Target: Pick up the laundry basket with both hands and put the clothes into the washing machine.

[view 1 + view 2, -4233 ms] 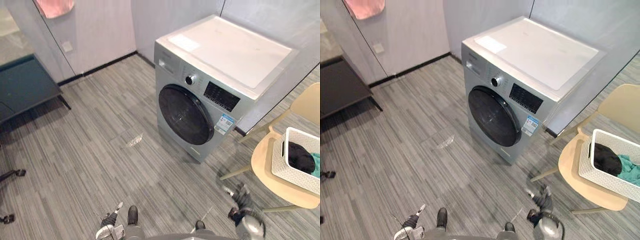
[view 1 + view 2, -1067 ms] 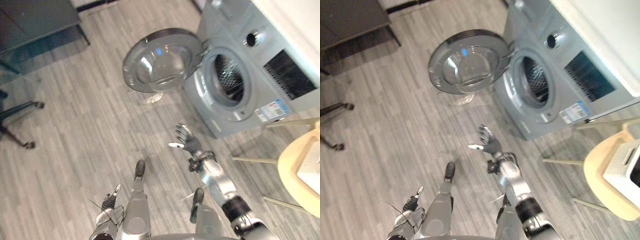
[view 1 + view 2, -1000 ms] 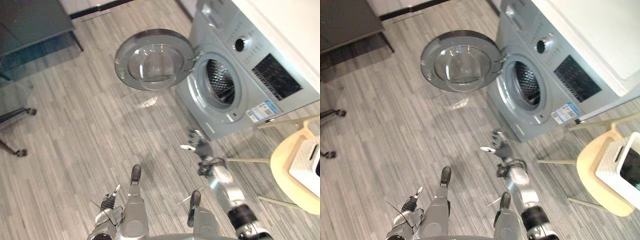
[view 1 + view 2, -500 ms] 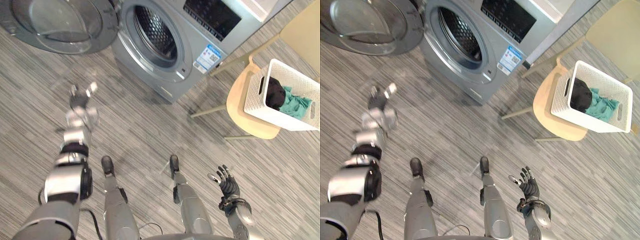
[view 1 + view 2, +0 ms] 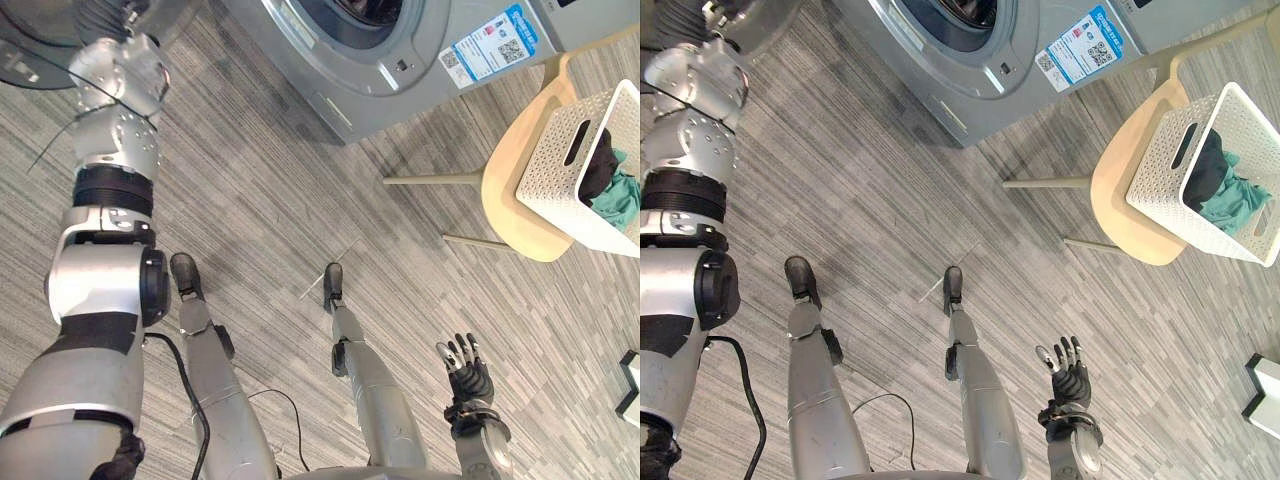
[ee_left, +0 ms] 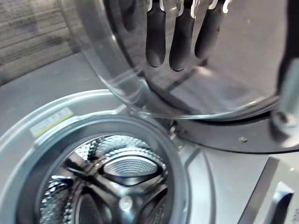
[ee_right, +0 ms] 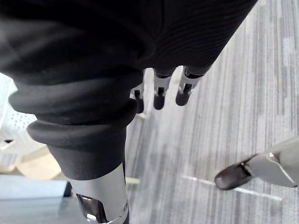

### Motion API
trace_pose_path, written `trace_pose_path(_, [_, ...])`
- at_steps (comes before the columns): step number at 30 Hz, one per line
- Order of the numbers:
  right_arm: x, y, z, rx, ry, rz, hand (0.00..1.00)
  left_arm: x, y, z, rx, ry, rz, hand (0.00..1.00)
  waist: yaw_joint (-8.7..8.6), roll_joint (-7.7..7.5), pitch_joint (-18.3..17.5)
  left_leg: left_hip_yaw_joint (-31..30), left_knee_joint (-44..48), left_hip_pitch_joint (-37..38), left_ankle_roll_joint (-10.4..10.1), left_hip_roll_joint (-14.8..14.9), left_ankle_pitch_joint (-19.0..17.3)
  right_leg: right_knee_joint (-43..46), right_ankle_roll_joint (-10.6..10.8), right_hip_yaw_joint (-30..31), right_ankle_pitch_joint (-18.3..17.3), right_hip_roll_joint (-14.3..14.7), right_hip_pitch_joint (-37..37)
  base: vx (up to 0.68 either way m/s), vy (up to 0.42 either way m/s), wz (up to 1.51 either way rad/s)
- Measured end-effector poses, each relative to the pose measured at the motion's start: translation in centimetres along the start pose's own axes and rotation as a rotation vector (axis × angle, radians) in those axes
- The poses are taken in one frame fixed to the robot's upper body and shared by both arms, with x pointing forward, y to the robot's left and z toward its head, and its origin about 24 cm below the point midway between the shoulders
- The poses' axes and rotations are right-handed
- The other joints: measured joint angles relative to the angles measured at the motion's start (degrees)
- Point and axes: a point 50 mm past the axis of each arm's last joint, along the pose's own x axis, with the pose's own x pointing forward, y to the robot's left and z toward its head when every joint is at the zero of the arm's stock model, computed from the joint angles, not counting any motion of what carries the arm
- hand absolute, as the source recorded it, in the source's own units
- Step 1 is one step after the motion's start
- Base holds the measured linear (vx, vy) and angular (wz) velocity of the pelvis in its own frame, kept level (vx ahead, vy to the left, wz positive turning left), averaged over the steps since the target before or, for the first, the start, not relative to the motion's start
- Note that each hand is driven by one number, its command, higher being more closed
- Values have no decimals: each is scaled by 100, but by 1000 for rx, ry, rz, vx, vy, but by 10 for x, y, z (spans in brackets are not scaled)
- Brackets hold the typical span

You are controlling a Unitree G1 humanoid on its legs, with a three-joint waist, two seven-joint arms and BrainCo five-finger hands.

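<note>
The white laundry basket (image 5: 1160, 190) is seen on the right part of the seat of a pale wooden chair (image 5: 1118, 215), which is set near the washing machine (image 5: 1035, 25). A black garment (image 5: 1208, 162) is heaped at the basket's end nearer the machine, and a teal garment (image 5: 1230, 200) is bunched against it toward the other end. The machine's door (image 6: 210, 84) is found open, and the ribbed metal drum (image 6: 112, 186) is shown through the port. The left hand (image 6: 181, 37) is held at the door's glass bowl, fingers straight and side by side; whether the glass is touched cannot be told. The right hand (image 5: 468, 380) is held low over the floor (image 5: 300, 200), well apart from the basket, fingers spread, with nothing grasped.
</note>
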Motion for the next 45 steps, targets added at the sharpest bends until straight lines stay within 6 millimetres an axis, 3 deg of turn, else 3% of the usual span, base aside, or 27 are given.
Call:
trace_pose_path(6, [-7,-14,-4,28,20,-48,0,4,33,24,-167,-66,150,0,21,70,48,-26,93,-42,27,3,-24,12,0,-50,-4,17,6,-3,-1,-2])
trace_pose_path(10, [-7,-14,-4,28,25,-45,0,-3,55,18,-197,-84,201,0,75,130,88,-52,87,89,29,-46,-22,160,-55,-178,-118,-24,101,-1,2,13])
trace_pose_path(13, [-8,-20,-12,26,61,-57,0,-22,98,-20,-187,-9,304,0,144,198,133,65,-43,641,43,-146,-34,514,-93,-205,-458,-140,412,23,19,27])
trace_pose_path(15, [-11,-33,-22,13,111,-106,0,-51,135,-65,-159,96,399,0,247,269,151,155,-174,1181,109,-267,-86,867,-86,-218,-771,-270,720,50,34,30])
trace_pose_path(16, [-11,-38,-25,12,123,-129,0,-60,141,-79,-145,135,416,0,287,288,149,176,-214,1314,132,-309,-99,954,-84,-218,-846,-311,794,57,39,39])
trace_pose_path(18, [-8,-61,-34,14,172,-246,0,-114,159,-144,-43,328,450,0,318,396,135,181,-301,1816,199,-554,-139,1273,-31,-310,-1152,-522,1186,67,31,55])
trace_pose_path(20, [-4,-71,-37,28,195,-308,0,-160,161,-183,19,462,435,0,333,442,112,196,-316,2133,284,-739,-192,1438,25,-341,-1321,-703,1453,75,41,50])
trace_pose_path(21, [-3,-81,-41,18,229,-364,0,-214,158,-220,42,610,420,0,353,521,57,220,-315,2440,351,-903,-264,1537,46,-383,-1431,-876,1751,98,81,47])
trace_pose_path(22, [-5,-86,-45,12,253,-402,0,-251,156,-239,52,714,419,0,389,572,-28,232,-313,2616,358,-987,-322,1554,89,-417,-1497,-970,1939,92,81,33])
trace_pose_path(23, [-5,-87,-46,12,257,-406,0,-255,156,-241,51,726,421,0,395,577,-40,237,-313,2639,365,-996,-335,1557,88,-418,-1505,-979,1959,70,59,14])
trace_pose_path(24, [-14,-98,-58,29,316,-477,0,-334,162,-264,60,927,473,0,503,663,-368,334,-322,3029,401,-1089,-438,1566,56,-484,-1557,-1112,2305,74,49,7])
trace_pose_path(27, [-32,-113,-75,56,413,-576,0,-420,181,-269,92,1156,571,0,454,813,-884,382,-472,3611,425,-1224,-551,1527,98,-643,-1712,-1286,2876,74,20,11])
trace_pose_path(33, [-58,-125,-97,87,545,-669,0,-505,223,-245,192,1411,701,0,368,1059,-1860,830,-1753,5097,296,-1309,-200,1466,112,-695,-2021,-1370,3727,30,-52,0])
trace_pose_path(35, [-60,-129,-98,85,572,-689,0,-524,230,-237,242,1498,673,0,292,1116,-1921,705,-1868,5301,293,-1301,-181,1523,109,-808,-2146,-1337,3943,7,-67,27])
trace_pose_path(38, [-58,-131,-98,50,605,-681,0,-518,237,-235,280,1505,634,0,299,1096,-1856,378,-1339,5162,303,-1222,-160,1603,77,-977,-2196,-1265,4157,46,-70,40])
trace_pose_path(41, [-51,-124,-100,-13,645,-617,0,-510,249,-229,333,1490,616,0,331,965,-1655,92,478,4446,370,-1041,-126,1556,-87,-1055,-2287,-1111,4549,-65,-112,20])
trace_pose_path(43, [-39,-125,-91,-74,626,-588,0,-516,251,-226,346,1509,617,0,331,999,-1644,54,912,4281,584,-908,31,1617,-141,-962,-2290,-983,4590,-107,-108,-10])
trace_pose_path(45, [-28,-125,-81,-108,598,-569,0,-519,249,-226,343,1518,617,0,328,1080,-1597,34,1018,4270,573,-930,-102,1650,-202,-894,-2314,-958,4552,-89,-16,-14])
